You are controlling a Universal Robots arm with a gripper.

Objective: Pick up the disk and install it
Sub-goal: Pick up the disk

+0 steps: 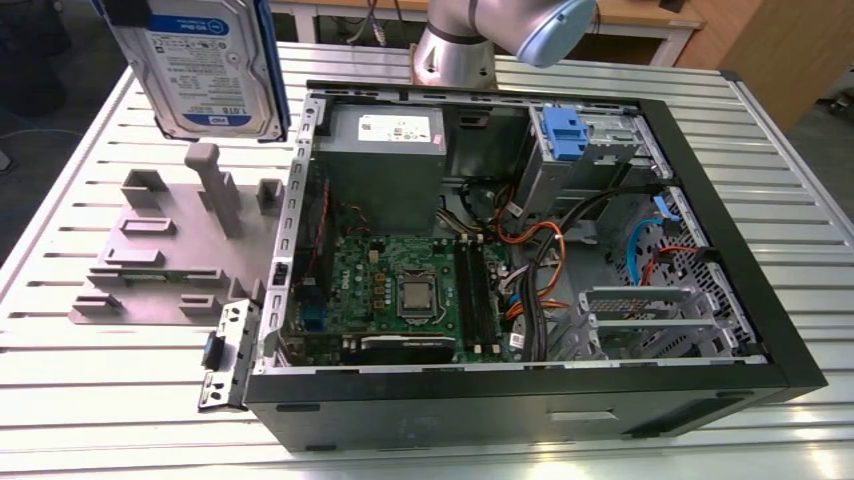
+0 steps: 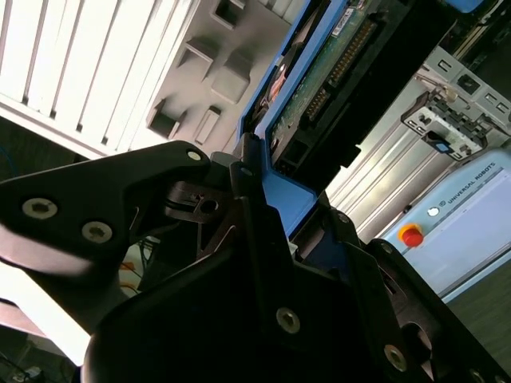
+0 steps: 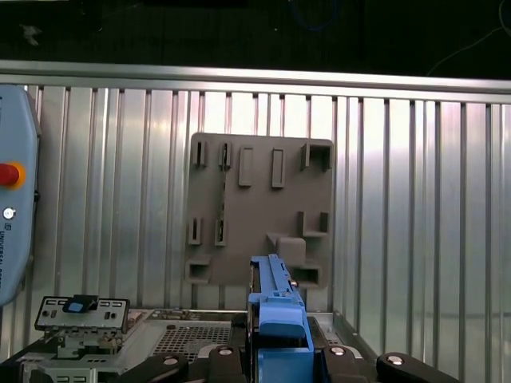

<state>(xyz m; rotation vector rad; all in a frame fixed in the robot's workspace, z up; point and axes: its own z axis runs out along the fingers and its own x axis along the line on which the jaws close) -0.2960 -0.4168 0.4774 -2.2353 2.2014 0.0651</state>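
At the exterior view's upper left the disk [image 1: 200, 65] hangs upright, well above the table [image 1: 787, 190], label toward the camera and its upper part cut off by the frame edge. Below it the grey stand [image 1: 180, 245] sits on the slats just beside the open case [image 1: 534, 250], which takes up the centre and right. Inside the case are the power supply [image 1: 384, 150], the motherboard [image 1: 400, 290], loose cables and a blue-fronted drive cage [image 1: 574, 140]. A small bracket [image 1: 224, 358] lies by the case's lower left corner, and the arm [image 1: 461, 45] rises behind the case at top centre. In the second wrist view the tool [image 2: 275, 203] is clenched on the disk [image 2: 319, 80], its black fingers [image 2: 247, 231] pressing the blue rail from both sides. The green circuit board faces the camera and the far end is cut off. Past the disk are the stand [image 2: 207, 88], the table [image 2: 80, 64], the bracket [image 2: 447, 120] and a pendant [image 2: 463, 215] with a red button. In the first wrist view the tool [image 3: 275, 355] grips the disk [image 3: 275, 299] edge-on, so just the blue rail can be made out, overlapping the stand [image 3: 255, 207] on the table [image 3: 399, 199]. The bracket [image 3: 80, 315] and the pendant [image 3: 12, 199] lie off to one side.
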